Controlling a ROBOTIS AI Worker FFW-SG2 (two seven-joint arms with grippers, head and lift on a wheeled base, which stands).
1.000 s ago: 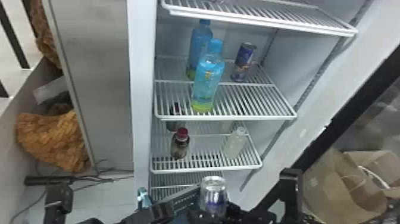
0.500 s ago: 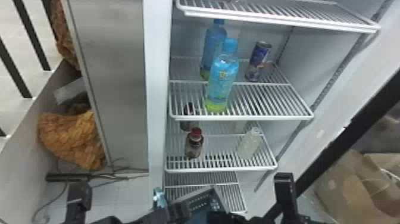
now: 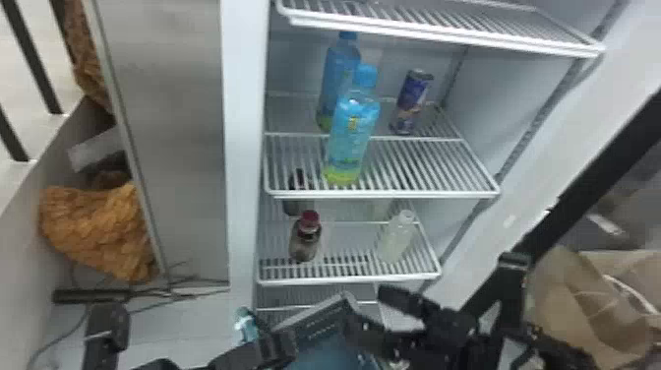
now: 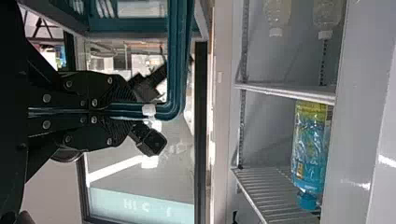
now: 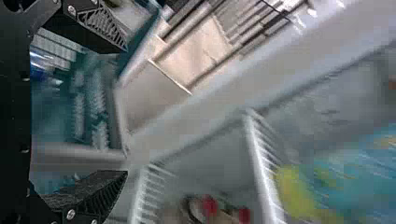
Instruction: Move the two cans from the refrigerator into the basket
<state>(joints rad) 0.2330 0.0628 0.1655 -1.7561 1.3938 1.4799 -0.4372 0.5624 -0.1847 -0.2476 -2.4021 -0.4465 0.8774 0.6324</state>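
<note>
The can [image 3: 412, 101] stands upright toward the back of a wire shelf [image 3: 428, 167], with open grid between it and the white front edge. The refrigerator wall [image 3: 496, 103] is to its right, a gap between them. On its left, apart from it, two blue bottles stand one before the other, the front bottle [image 3: 353, 133] close to the shelf's edge. Another wire shelf spans the space overhead. Below, a red-capped bottle [image 3: 304, 241] and a pale bottle [image 3: 396, 238] stand well apart on a lower shelf [image 3: 344, 281].

The basket [image 3: 319, 315] is at the bottom of the head view, in front of the refrigerator. Its teal rim looks smooth and rounds at the corner; its wall is slotted. Inside is a shiny blue and silver shape [image 5: 44, 63], too blurred to name. The can is slim and round, dark blue with a metallic top; the front bottle is clear-walled and yellow-green at its base.

The left gripper [image 3: 290, 339] has its fingers clamped on the basket's rim. The right gripper [image 3: 363, 306] is at the basket's open top, its ridged black fingers [image 5: 105, 189] spread wide, open room between them.
</note>
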